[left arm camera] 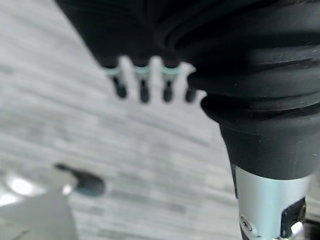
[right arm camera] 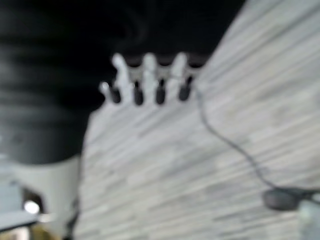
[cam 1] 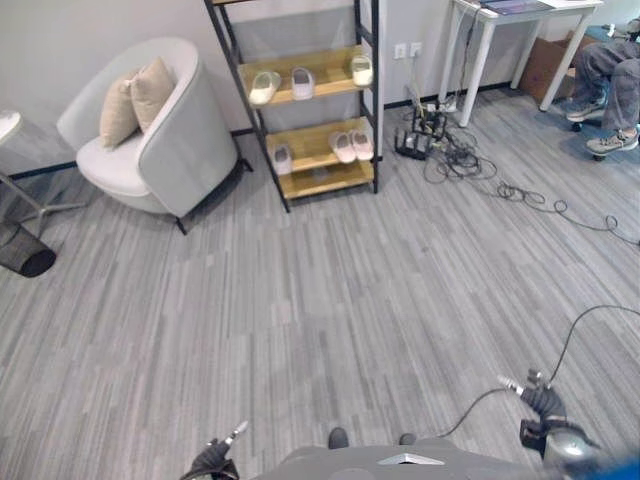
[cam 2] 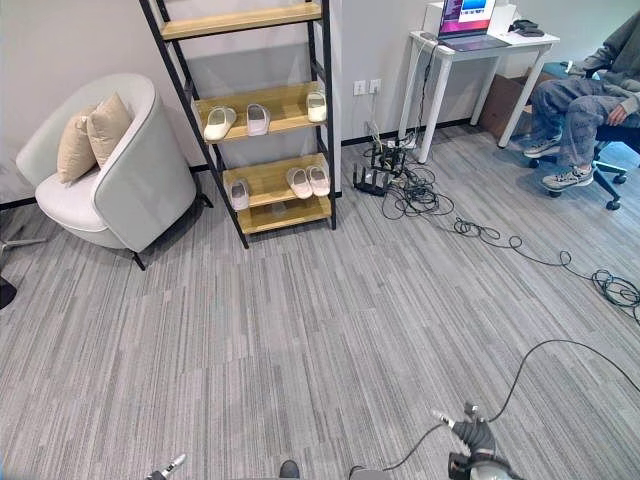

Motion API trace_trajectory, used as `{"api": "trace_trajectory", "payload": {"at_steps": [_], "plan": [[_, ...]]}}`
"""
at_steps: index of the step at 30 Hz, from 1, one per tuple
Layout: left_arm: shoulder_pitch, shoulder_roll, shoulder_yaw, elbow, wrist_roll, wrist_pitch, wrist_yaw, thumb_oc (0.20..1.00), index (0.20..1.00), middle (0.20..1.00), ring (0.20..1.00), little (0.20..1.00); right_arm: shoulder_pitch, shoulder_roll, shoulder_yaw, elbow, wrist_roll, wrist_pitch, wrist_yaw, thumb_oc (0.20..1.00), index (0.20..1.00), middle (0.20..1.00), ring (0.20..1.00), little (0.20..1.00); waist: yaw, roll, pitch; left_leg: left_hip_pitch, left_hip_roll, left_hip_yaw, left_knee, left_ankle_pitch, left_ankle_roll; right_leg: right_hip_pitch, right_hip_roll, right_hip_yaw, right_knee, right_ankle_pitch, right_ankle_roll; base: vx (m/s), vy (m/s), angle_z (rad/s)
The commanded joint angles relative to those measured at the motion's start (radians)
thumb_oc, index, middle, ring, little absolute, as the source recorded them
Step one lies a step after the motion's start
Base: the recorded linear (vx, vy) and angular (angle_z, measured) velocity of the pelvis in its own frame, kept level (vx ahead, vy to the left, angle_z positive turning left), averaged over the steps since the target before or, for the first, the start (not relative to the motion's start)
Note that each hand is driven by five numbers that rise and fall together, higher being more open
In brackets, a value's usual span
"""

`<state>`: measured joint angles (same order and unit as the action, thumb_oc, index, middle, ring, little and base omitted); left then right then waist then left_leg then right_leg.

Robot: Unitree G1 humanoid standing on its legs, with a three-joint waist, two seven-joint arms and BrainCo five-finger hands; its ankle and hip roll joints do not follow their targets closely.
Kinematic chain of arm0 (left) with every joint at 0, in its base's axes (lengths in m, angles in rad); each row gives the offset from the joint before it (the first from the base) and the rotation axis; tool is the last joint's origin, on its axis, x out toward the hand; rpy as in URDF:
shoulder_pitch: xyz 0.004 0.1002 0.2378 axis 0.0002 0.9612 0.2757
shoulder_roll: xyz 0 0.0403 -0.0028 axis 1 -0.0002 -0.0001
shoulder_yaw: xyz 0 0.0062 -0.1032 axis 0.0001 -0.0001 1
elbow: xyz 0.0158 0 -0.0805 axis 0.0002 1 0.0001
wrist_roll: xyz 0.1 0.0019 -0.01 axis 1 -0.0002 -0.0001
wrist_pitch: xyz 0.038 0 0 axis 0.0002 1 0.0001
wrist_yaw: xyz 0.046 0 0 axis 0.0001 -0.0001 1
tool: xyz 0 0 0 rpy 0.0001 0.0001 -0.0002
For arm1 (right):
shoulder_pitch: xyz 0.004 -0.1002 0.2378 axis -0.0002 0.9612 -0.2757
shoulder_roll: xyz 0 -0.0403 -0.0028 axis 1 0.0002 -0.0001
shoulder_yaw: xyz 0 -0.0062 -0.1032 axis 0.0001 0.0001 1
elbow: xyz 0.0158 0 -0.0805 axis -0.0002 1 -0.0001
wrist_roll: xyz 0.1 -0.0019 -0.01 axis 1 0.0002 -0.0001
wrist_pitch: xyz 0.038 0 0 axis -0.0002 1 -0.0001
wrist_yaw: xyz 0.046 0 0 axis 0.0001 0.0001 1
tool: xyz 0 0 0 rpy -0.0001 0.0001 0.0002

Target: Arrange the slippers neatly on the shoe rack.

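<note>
Six slippers sit on the shoe rack [cam 2: 190, 30] in the upper middle of the frame, three per shelf. On the upper of the two loaded shelves there's a cream slipper [cam 2: 217, 122] lying at a slant, its long axis running diagonally, then a pale lilac slipper [cam 2: 257, 118] roughly front-to-back, and a white slipper [cam 2: 317, 105] off at the right end, also front-to-back. On the lower shelf a single slipper [cam 2: 240, 192] sits alone on the left, and a pinkish pair [cam 2: 309, 180] lies side by side on the right, touching or nearly so, long axes pointing into the rack. I can't tell toes from heels at this range.

One grey armchair [cam 2: 110, 180] stands left of the rack with two tan cushions [cam 2: 88, 135] on it. One white desk [cam 2: 480, 45] is at the upper right; the right eye view shows a laptop [cam 2: 465, 15] on it and most of a seated person [cam 2: 590, 95], while the left eye view cuts those down to legs and shoes. The left eye view adds a black bin [cam 1: 25, 250] at the left edge.

The left robot hand [left arm camera: 145, 82] hangs over grey floor with fingers straight, holding nothing. The right robot hand [right arm camera: 147, 80] is the same, relaxed and empty.
</note>
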<state>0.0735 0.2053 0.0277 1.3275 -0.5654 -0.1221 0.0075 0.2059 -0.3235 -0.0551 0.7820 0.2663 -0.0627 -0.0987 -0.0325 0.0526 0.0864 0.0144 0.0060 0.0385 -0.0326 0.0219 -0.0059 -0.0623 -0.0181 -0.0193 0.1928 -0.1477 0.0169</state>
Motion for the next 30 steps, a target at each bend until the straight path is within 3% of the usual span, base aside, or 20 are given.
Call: {"api": "trace_trajectory", "payload": {"at_steps": [1,3,5,7,8,10,12,13,14,15,16,17,19,20,23,25,27,28,29,30], "plan": [[-0.052,-0.002,0.005,0.030,0.040,-0.006,0.014,1.000,1.000,1.000,1.000,1.000,-0.026,0.024,0.038,-0.037,-0.050,-0.041,-0.039,1.000,1.000,1.000,1.000,1.000,-0.007,-0.060,0.046,0.007,0.069,-0.179,-0.054,0.010,-0.059,0.093,-0.031,0.031,-0.116,0.047,0.079,0.04,-0.077,0.04],[-0.052,-0.002,0.005,0.030,0.040,-0.006,0.014,1.000,1.000,1.000,1.000,1.000,-0.026,0.024,0.038,-0.037,-0.050,-0.041,-0.040,1.000,1.000,1.000,1.000,1.000,-0.007,-0.060,0.046,0.007,0.069,-0.179,-0.054,0.010,-0.059,0.093,-0.031,0.031,-0.115,0.047,0.078,0.03,-0.095,0.07],[-0.055,-0.008,-0.031,-0.029,0.039,-0.012,0.009,1.000,1.000,1.000,1.000,1.000,-0.017,0.023,0.045,-0.076,-0.054,-0.055,-0.062,1.000,1.000,1.000,1.000,1.000,-0.008,-0.071,0.092,-0.078,0.061,-0.163,0.154,-0.029,-0.075,0.099,-0.032,0.030,-0.098,0.017,0.048,0.07,-0.194,0.30],[-0.066,-0.001,-0.060,-0.049,0.066,-0.018,0.031,1.000,1.000,1.000,1.000,1.000,-0.018,0.016,0.034,-0.123,-0.043,-0.054,-0.086,1.000,1.000,1.000,1.000,1.000,-0.010,-0.082,0.138,-0.227,0.047,-0.068,0.365,0.013,-0.076,0.138,-0.046,-0.005,-0.096,-0.007,0.032,0.27,-0.111,0.67],[-0.055,0.002,-0.056,-0.052,0.079,-0.019,0.033,1.000,1.000,1.000,1.000,1.000,-0.021,0.012,0.033,-0.134,-0.012,-0.059,-0.081,1.000,1.000,1.000,1.000,1.000,0.014,-0.078,0.133,-0.303,0.024,-0.028,0.304,0.002,-0.063,0.176,-0.040,-0.007,-0.119,-0.023,0.036,0.50,0.016,0.54],[-0.049,0.005,-0.054,-0.024,0.097,-0.017,0.037,1.000,1.000,1.000,1.000,1.000,-0.097,-0.014,0.077,-0.073,0.012,-0.064,-0.077,1.000,1.000,1.000,1.000,1.000,0.075,-0.079,0.117,-0.354,0.000,-0.056,0.127,0.050,-0.058,0.242,-0.029,0.009,-0.156,-0.043,0.045,0.61,0.078,0.20],[-0.055,0.007,-0.051,0.004,0.109,-0.011,0.037,1.000,1.000,1.000,1.000,1.000,-0.135,-0.016,0.101,-0.063,0.010,-0.060,-0.072,1.000,1.000,1.000,1.000,1.000,0.098,-0.095,0.114,-0.377,-0.010,-0.069,0.099,0.054,-0.059,0.267,-0.036,0.023,-0.160,-0.050,0.050,0.58,0.195,-0.77],[-0.042,0.005,-0.022,0.076,0.145,0.003,0.022,1.000,1.000,1.000,1.000,1.000,-0.177,-0.011,0.145,-0.018,-0.042,-0.052,-0.040,1.000,1.000,1.000,1.000,1.000,0.129,-0.110,0.078,-0.352,-0.037,-0.107,0.108,0.083,-0.024,0.284,-0.053,0.048,-0.119,-0.039,0.081,0.87,0.366,-0.97],[-0.049,0.016,-0.026,0.086,0.180,0.009,0.024,1.000,1.000,1.000,1.000,1.000,-0.186,-0.010,0.155,0.003,-0.064,-0.045,-0.028,1.000,1.000,1.000,1.000,1.000,0.131,-0.135,0.072,-0.350,-0.058,-0.094,0.142,0.067,-0.008,0.267,-0.080,0.046,-0.046,0.024,0.110,0.96,0.457,-1.46],[-0.051,0.024,-0.026,0.080,0.189,0.010,0.018,1.000,1.000,1.000,1.000,1.000,-0.198,-0.008,0.167,0.029,-0.076,-0.035,-0.015,1.000,1.000,1.000,1.000,1.000,0.129,-0.142,0.074,-0.315,-0.067,-0.076,0.174,0.026,0.017,0.191,-0.109,0.044,0.150,0.179,0.167,0.75,0.398,-1.49],[-0.055,0.027,-0.053,0.047,0.209,0.007,0.016,1.000,1.000,1.000,1.000,1.000,-0.207,-0.007,0.168,0.037,-0.065,-0.034,-0.008,1.000,1.000,1.000,1.000,1.000,0.105,-0.113,0.083,-0.238,-0.060,-0.076,0.166,-0.012,0.042,0.111,-0.118,0.030,0.346,0.292,0.174,0.89,0.499,-0.90],[-0.072,0.033,-0.082,0.027,0.231,0.010,0.026,1.000,1.000,1.000,1.000,1.000,-0.212,-0.001,0.168,0.043,-0.065,-0.035,-0.010,1.000,1.000,1.000,1.000,1.000,0.086,-0.082,0.101,-0.152,-0.046,-0.082,0.139,-0.042,0.064,0.018,-0.143,-0.036,0.489,0.331,0.152,0.98,0.453,0.03],[-0.097,0.043,-0.099,0.008,0.231,0.004,0.031,1.000,1.000,1.000,1.000,1.000,-0.200,0.004,0.166,0.031,-0.059,-0.039,-0.011,1.000,1.000,1.000,1.000,1.000,0.045,-0.070,0.127,-0.022,-0.053,-0.118,0.095,-0.084,0.070,-0.094,-0.134,-0.109,0.445,0.209,0.118,0.92,0.141,0.31],[-0.111,0.040,-0.117,-0.003,0.233,-0.001,0.032,1.000,1.000,1.000,1.000,1.000,-0.186,-0.002,0.160,0.046,-0.054,-0.039,-0.010,1.000,1.000,1.000,1.000,1.000,0.012,-0.074,0.137,0.063,-0.056,-0.161,0.073,-0.128,0.054,-0.142,-0.105,-0.124,0.239,0.156,0.109,0.77,-0.129,0.28],[-0.113,0.032,-0.104,0.012,0.232,-0.016,0.033,1.000,1.000,1.000,1.000,1.000,-0.173,-0.020,0.164,0.061,-0.077,-0.024,-0.005,1.000,1.000,1.000,1.000,1.000,-0.038,-0.076,0.132,0.180,-0.012,-0.198,0.047,-0.210,-0.002,-0.201,-0.115,-0.096,-0.154,0.233,0.155,0.91,-0.304,1.03],[-0.102,0.031,-0.078,0.031,0.218,-0.014,0.022,1.000,1.000,1.000,1.000,1.000,-0.162,-0.034,0.177,0.045,-0.101,-0.020,0.006,1.000,1.000,1.000,1.000,1.000,-0.046,-0.077,0.123,0.212,0.011,-0.226,0.092,-0.227,-0.019,-0.208,-0.100,-0.051,-0.125,0.246,0.155,0.64,-0.346,1.33],[-0.082,0.028,-0.033,0.035,0.175,-0.003,0.011,1.000,1.000,1.000,1.000,1.000,-0.139,-0.046,0.192,0.038,-0.136,-0.020,0.012,1.000,1.000,1.000,1.000,1.000,-0.034,-0.080,0.116,0.108,0.026,-0.244,0.375,-0.102,-0.058,-0.147,-0.061,-0.027,-0.088,0.219,0.097,0.46,-0.422,0.97],[-0.088,0.029,0.003,0.000,0.099,-0.002,0.019,1.000,1.000,1.000,1.000,1.000,-0.145,-0.060,0.207,-0.006,-0.149,-0.016,0.011,1.000,1.000,1.000,1.000,1.000,-0.009,-0.109,0.158,-0.058,0.018,-0.206,0.633,-0.021,-0.046,-0.090,-0.061,-0.048,-0.084,0.182,0.052,0.19,-0.405,1.11],[-0.091,0.033,0.011,-0.005,0.082,-0.004,0.027,1.000,1.000,1.000,1.000,1.000,-0.144,-0.067,0.203,-0.014,-0.145,-0.019,0.003,1.000,1.000,1.000,1.000,1.000,0.001,-0.118,0.169,-0.119,0.045,-0.160,0.701,-0.014,-0.044,-0.068,-0.062,-0.073,-0.087,0.163,0.039,0.26,-0.448,0.78],[-0.089,0.037,0.034,-0.021,0.033,-0.008,0.031,1.000,1.000,1.000,1.000,1.000,-0.111,-0.078,0.189,-0.064,-0.150,-0.028,-0.011,1.000,1.000,1.000,1.000,1.000,0.011,-0.130,0.169,-0.159,0.103,-0.058,0.631,-0.035,-0.034,-0.034,-0.062,-0.104,-0.086,0.136,0.031,0.33,-0.262,0.49]]}}
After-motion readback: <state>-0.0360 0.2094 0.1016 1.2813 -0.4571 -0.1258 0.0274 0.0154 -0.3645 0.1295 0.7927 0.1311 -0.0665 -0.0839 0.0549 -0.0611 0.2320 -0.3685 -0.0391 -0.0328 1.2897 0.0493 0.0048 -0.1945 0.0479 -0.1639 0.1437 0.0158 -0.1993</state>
